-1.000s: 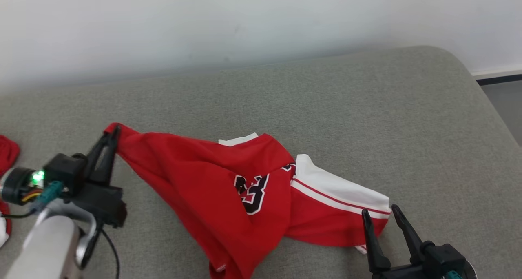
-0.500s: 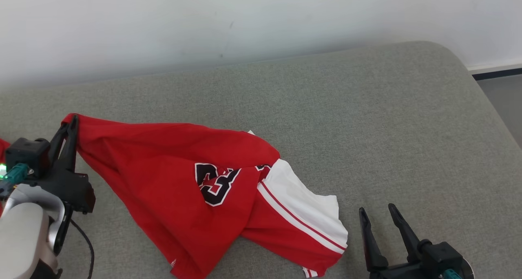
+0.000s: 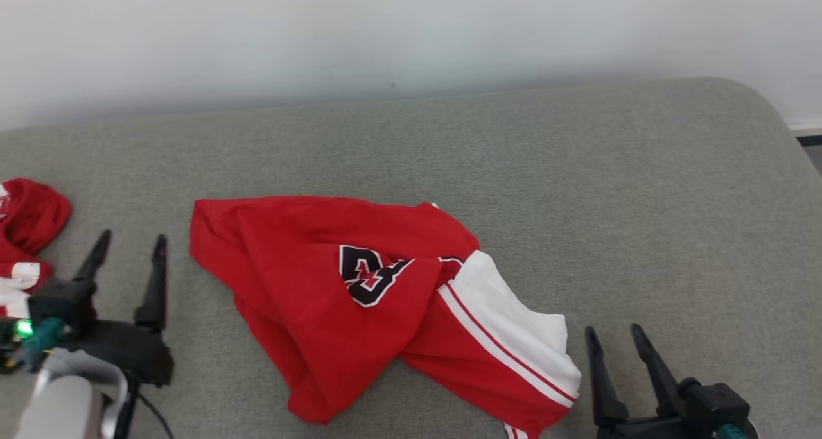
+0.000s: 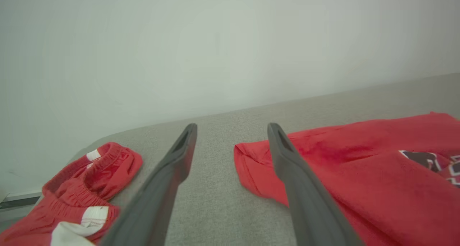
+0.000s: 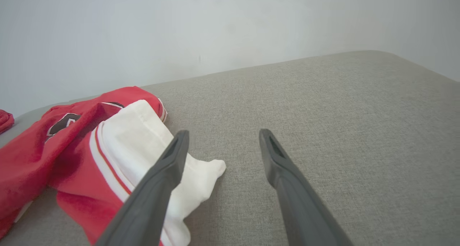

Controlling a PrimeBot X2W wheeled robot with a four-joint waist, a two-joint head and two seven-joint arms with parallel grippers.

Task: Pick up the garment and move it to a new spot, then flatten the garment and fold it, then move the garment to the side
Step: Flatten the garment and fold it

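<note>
The garment (image 3: 359, 298) is a red jersey with a black number and a white striped band, lying crumpled in the middle of the grey cushion (image 3: 578, 189). My left gripper (image 3: 131, 235) stands open just left of its red corner, with nothing between the fingers. In the left wrist view the garment (image 4: 359, 174) lies right of the open left gripper (image 4: 231, 128). My right gripper (image 3: 612, 330) is open at the lower right, just beside the white band. The right wrist view has the garment (image 5: 64, 145) left of the open right gripper (image 5: 221, 132).
A second red and white piece of clothing (image 3: 22, 233) lies bunched at the cushion's left edge, also in the left wrist view (image 4: 82, 188). A pale wall (image 3: 411, 34) runs behind the cushion. The cushion's rounded right end drops off at the far right.
My left gripper has opened and let go of the garment's red corner, then dropped back toward me. The garment has settled flat on the cushion. The head camera has shifted.
</note>
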